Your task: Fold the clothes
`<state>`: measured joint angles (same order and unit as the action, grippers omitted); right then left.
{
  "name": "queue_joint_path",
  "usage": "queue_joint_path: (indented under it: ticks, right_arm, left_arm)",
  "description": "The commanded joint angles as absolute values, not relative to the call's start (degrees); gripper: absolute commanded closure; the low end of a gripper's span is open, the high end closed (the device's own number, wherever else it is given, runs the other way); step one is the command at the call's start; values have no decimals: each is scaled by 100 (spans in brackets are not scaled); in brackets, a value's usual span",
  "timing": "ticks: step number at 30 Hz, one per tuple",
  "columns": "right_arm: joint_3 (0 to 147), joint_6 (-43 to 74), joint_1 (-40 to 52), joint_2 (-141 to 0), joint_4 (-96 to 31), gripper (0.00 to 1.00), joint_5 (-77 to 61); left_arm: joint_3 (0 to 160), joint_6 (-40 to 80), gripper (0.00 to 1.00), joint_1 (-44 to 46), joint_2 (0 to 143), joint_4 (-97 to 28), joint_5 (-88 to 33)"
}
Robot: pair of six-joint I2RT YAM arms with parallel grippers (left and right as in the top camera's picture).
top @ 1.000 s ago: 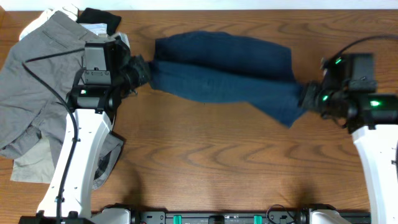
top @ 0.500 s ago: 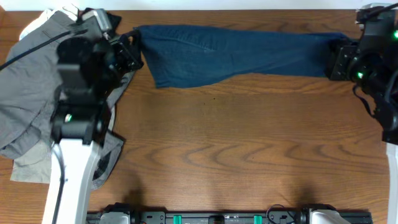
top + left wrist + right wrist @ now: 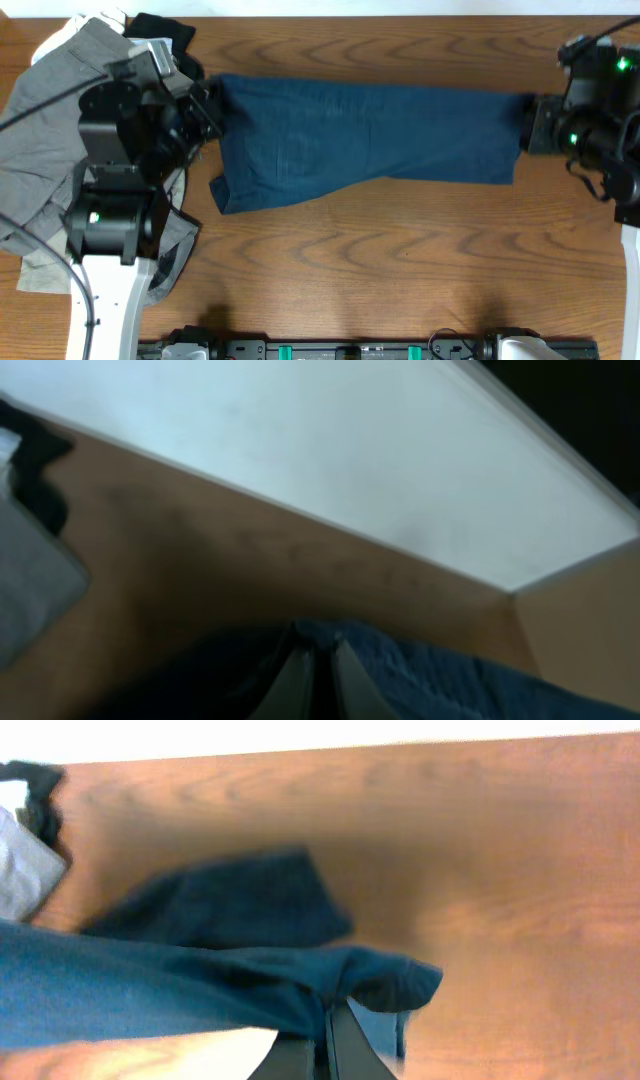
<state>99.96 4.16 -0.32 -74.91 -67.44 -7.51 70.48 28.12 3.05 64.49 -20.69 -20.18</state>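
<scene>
The navy blue shorts (image 3: 360, 135) hang stretched between my two grippers above the table, the lower edge sagging at the left. My left gripper (image 3: 212, 110) is shut on the shorts' left end; its wrist view shows the fingers (image 3: 318, 665) pinching blue cloth (image 3: 440, 680). My right gripper (image 3: 527, 128) is shut on the right end; its wrist view shows the fingers (image 3: 326, 1038) clamped on a bunched fold of the shorts (image 3: 180, 985).
A heap of grey shorts (image 3: 50, 130) with beige, white and black garments (image 3: 160, 30) lies at the table's left, partly under my left arm. The brown wooden table (image 3: 380, 270) runs to a white wall at the back.
Both grippers lifted and pulled apart, stretching the shorts flat across the table's back half. Since half a second ago the cloth has dropped slightly toward the front and spread wider.
</scene>
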Motion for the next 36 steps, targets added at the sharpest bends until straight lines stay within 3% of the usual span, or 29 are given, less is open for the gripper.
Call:
queue_joint_path:
  ticks: [1,10,14,23,28,36]
  right_arm:
    - [10082,174,-121,-7714,-6007,99,-591]
    - [10086,117,-123,-8879,-2609,99,-687]
    - [10331,104,-196,-8969,-1579,99,-705]
    - [11699,-119,-878,-8969,-2617,99,-1127]
    - [11762,-342,-941,-8976,-4025,99,-1232]
    - [11697,-399,-930,-9277,-7111,99,-1378]
  left_arm:
    - [7175,2689,94,259,6705,-1286,-1732]
    - [7236,3142,94,259,8071,2727,-1295]
    - [7771,3463,94,259,8405,3223,-1216]
    - [9308,2864,94,259,8458,1828,-1704]
    - [9500,2681,94,259,8444,115,-2440]
    - [9489,1796,94,259,8584,-3577,-2486]
